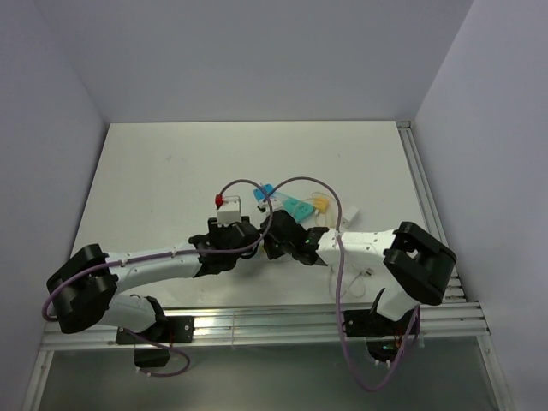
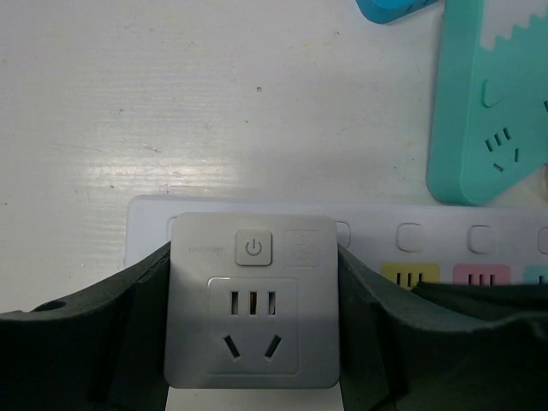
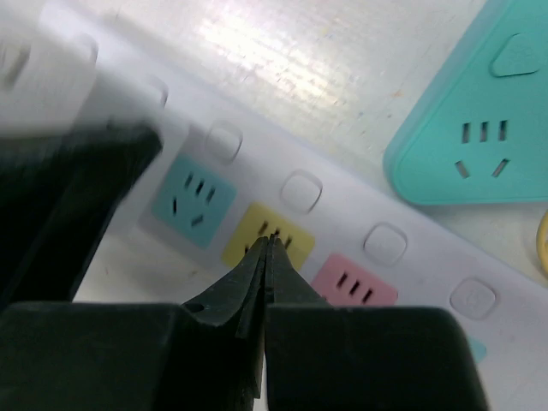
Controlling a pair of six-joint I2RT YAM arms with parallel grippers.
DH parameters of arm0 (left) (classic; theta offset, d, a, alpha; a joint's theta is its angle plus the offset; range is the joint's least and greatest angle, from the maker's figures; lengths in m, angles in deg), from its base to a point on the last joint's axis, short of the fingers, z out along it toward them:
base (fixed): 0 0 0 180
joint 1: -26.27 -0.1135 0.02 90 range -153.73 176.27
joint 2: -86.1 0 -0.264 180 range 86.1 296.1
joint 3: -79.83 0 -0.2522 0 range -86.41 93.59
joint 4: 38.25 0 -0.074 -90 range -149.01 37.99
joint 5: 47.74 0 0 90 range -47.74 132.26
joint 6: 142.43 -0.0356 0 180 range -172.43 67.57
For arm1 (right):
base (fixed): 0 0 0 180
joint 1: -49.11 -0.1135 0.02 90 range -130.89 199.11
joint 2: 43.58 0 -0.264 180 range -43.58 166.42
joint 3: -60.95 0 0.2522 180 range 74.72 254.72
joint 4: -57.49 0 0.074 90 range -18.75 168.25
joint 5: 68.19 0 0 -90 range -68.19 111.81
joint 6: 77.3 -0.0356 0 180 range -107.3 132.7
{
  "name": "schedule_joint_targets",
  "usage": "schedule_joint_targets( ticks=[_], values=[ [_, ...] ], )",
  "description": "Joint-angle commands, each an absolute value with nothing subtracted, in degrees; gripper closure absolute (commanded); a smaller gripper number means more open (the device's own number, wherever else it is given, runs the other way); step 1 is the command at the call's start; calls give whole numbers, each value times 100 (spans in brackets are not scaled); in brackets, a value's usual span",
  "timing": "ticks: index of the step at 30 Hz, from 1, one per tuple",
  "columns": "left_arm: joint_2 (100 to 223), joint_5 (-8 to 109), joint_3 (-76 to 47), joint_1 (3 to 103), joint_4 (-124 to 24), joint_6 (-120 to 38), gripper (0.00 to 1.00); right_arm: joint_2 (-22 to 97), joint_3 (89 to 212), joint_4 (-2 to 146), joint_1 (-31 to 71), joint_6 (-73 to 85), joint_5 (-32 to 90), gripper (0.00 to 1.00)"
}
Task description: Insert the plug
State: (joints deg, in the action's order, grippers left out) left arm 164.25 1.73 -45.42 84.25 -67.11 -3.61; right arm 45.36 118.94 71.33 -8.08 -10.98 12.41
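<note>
My left gripper (image 2: pixel 253 347) grips a pale grey square plug adapter (image 2: pixel 253 300) with a power button, dark fingers (image 2: pixel 86 342) on both sides. The adapter sits over the left end of a white power strip (image 2: pixel 411 235); I cannot tell whether its pins are in. In the top view the left gripper (image 1: pixel 227 233) and adapter (image 1: pixel 229 211) are at mid table. My right gripper (image 3: pixel 270 244) is shut and empty, its tips touching the strip's yellow socket (image 3: pixel 287 224), between a teal socket (image 3: pixel 193 201) and a pink one (image 3: pixel 351 282). The right gripper also shows in the top view (image 1: pixel 278 238).
A teal triangular adapter (image 2: pixel 488 111) lies just beyond the strip; it also shows in the right wrist view (image 3: pixel 479 128) and the top view (image 1: pixel 295 207). A blue object (image 1: pixel 267 189) and a yellow one (image 1: pixel 319 203) lie nearby. Purple cables loop over both arms.
</note>
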Motion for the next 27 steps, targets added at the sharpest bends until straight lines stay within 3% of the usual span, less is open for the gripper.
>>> schedule_joint_targets(
  ticks=[1, 13, 27],
  values=[
    [16415, 623, -4773, 8859, -6951, 180, 100, 4870, 11709, 7451, -486, -1322, 1794, 100],
    [16256, -71, -5029, 9570, -7021, 979, 100, 5142, 11708, 7441, -249, -1507, 2155, 100],
    [17592, -380, -4588, 10204, -7514, 1648, 100, 5371, 11778, 7538, -196, -1525, 2348, 100]
  ],
)
